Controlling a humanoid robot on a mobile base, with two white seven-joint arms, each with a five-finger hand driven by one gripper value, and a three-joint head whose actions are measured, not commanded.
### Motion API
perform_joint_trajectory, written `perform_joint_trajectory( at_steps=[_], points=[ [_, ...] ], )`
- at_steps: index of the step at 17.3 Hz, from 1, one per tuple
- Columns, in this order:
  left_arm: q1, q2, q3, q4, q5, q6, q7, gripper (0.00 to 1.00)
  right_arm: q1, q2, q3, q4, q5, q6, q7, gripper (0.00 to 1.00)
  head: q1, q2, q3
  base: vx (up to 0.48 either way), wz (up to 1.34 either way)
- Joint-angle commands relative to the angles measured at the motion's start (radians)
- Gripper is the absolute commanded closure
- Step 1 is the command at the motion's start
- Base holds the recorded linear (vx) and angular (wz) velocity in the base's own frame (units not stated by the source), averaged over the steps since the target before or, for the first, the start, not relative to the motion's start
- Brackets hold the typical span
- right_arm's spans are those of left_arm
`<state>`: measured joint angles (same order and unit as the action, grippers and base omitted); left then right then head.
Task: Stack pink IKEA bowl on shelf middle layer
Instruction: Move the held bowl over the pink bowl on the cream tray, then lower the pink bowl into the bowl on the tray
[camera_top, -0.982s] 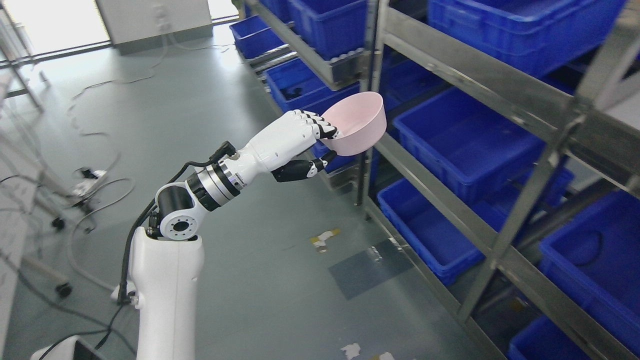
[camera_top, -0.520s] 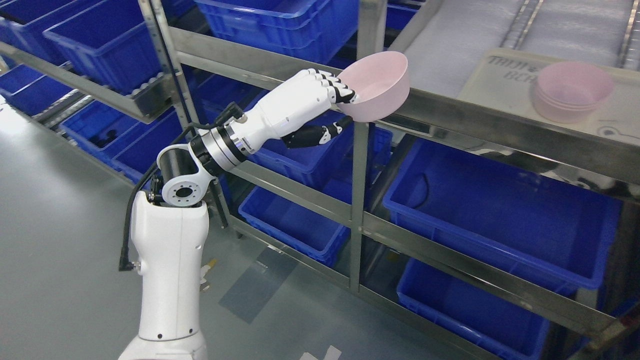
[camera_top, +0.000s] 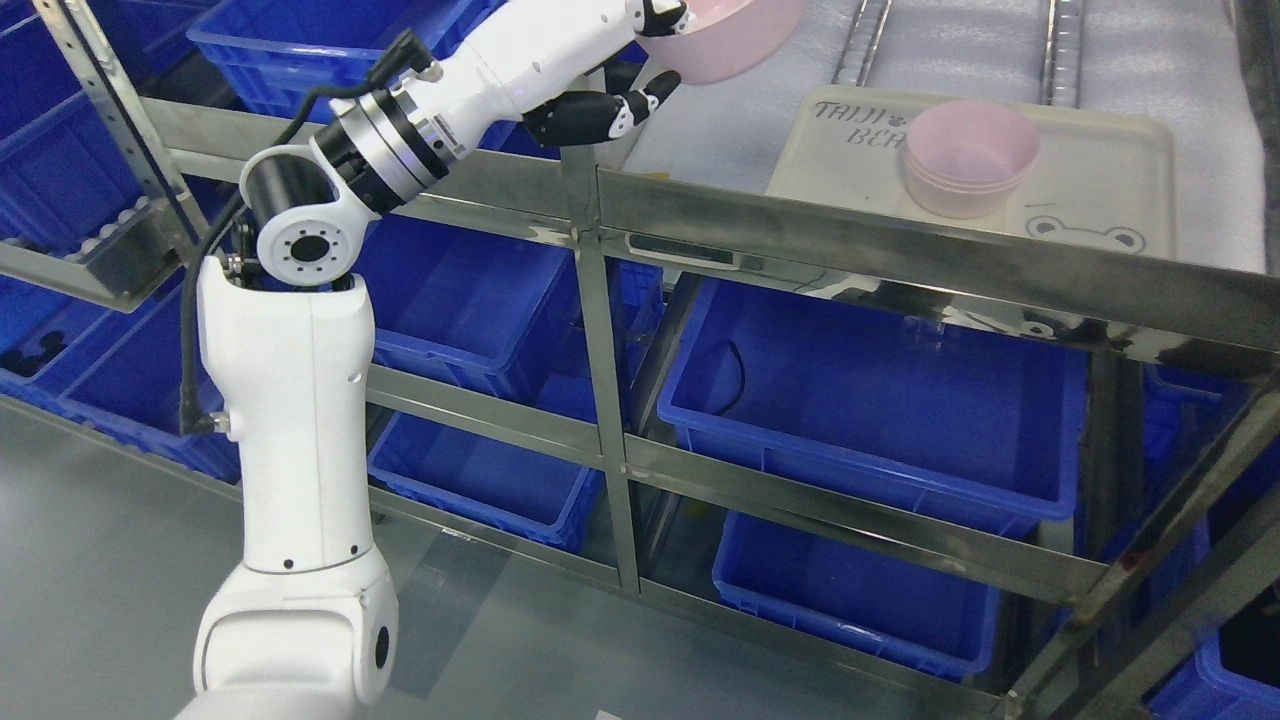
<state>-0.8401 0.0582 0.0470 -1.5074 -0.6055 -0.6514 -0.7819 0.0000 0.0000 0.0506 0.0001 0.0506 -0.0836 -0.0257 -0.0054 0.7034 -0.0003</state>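
My left hand (camera_top: 655, 45) is shut on a pink bowl (camera_top: 725, 45) at the top edge of the head view; the bowl's upper part is cut off by the frame. It hangs above the left end of the shelf layer covered in white foam (camera_top: 950, 50). A stack of pink bowls (camera_top: 968, 157) stands on a cream tray (camera_top: 1100, 190) on that layer, well to the right of the held bowl. The right arm is not in view.
A steel front rail (camera_top: 900, 250) runs along the shelf edge with an upright post (camera_top: 600, 400) below my hand. Blue bins (camera_top: 860, 410) fill the lower layers and the neighbouring rack at left. Grey floor lies at the lower left.
The camera has swung right and the whole picture shifted. My left arm has risen with the bowl to the top edge, over the foam layer. The stack of bowls now sits nearer the middle.
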Motion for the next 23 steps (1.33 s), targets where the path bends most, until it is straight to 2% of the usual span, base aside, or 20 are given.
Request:
perform_joint_trajectory(
  at_steps=[1,3,7,9,13,19,23],
  points=[
    [-0.073,0.075,-0.129,0.203,-0.005,0.003,0.003,0.96,0.022,-0.017,0.000,-0.018,0.000,0.001,0.000,0.00,0.0000,0.000,0.000,0.072,-0.31],
    [-0.073,0.071,-0.214,0.226,-0.016,0.004,0.012,0.96,0.022,-0.017,0.000,-0.018,0.000,0.001,0.000,0.00,0.0000,0.000,0.000,0.065,-0.37],
    [-0.071,0.037,-0.295,0.249,-0.172,0.004,0.003,0.96,0.022,-0.017,0.000,-0.018,0.000,0.001,0.000,0.00,0.0000,0.000,0.000,0.103,-0.44],
    [-0.071,0.031,-0.294,0.251,-0.252,0.004,0.006,0.96,0.022,-0.017,0.000,-0.018,0.000,0.001,0.000,0.00,0.0000,0.000,0.000,0.114,-0.39],
    [-0.088,0.020,-0.291,0.262,-0.309,0.004,0.012,0.96,0.022,-0.017,0.000,-0.018,0.000,0.001,0.000,0.00,0.0000,0.000,0.000,0.113,-0.31],
    [-0.093,0.026,-0.296,0.248,-0.312,-0.002,0.012,0.96,0.022,-0.017,0.000,-0.018,0.000,0.001,0.000,0.00,0.0000,0.000,0.000,0.090,-0.14],
    [-0.082,0.070,-0.285,0.159,-0.315,-0.002,0.003,0.96,0.022,-0.017,0.000,-0.018,0.000,0.001,0.000,0.00,0.0000,0.000,0.000,0.039,-0.06]
  ],
)
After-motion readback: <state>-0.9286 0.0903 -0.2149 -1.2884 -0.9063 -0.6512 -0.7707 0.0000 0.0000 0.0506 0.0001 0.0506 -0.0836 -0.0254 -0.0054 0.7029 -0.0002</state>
